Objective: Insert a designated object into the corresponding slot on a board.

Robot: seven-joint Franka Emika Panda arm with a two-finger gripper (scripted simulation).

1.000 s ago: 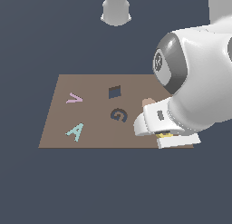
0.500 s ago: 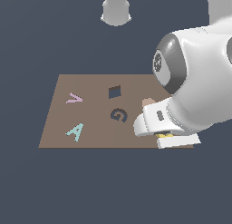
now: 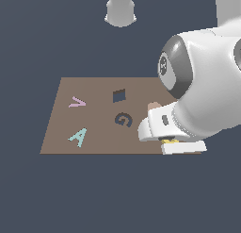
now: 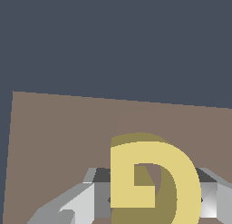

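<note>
The yellow D (image 4: 154, 182) sits between my gripper's fingers (image 4: 86, 202) in the wrist view, lying on the brown board (image 4: 59, 137). The finger pads touch both of its sides. In the exterior view only a yellow sliver (image 3: 170, 141) shows under my gripper (image 3: 172, 144), low over the board's (image 3: 94, 147) near corner on that view's right. The dark G-shaped slot (image 3: 123, 119) lies open near the board's middle, to the left of the gripper in the exterior view.
A dark square cutout (image 3: 119, 95) lies behind the G slot. A pink V (image 3: 76, 103) and a teal A (image 3: 77, 137) lie on the board's left part. A pinkish-tan octagon (image 3: 154, 106) peeks out behind my hand. The arm's base (image 3: 120, 10) stands beyond the board.
</note>
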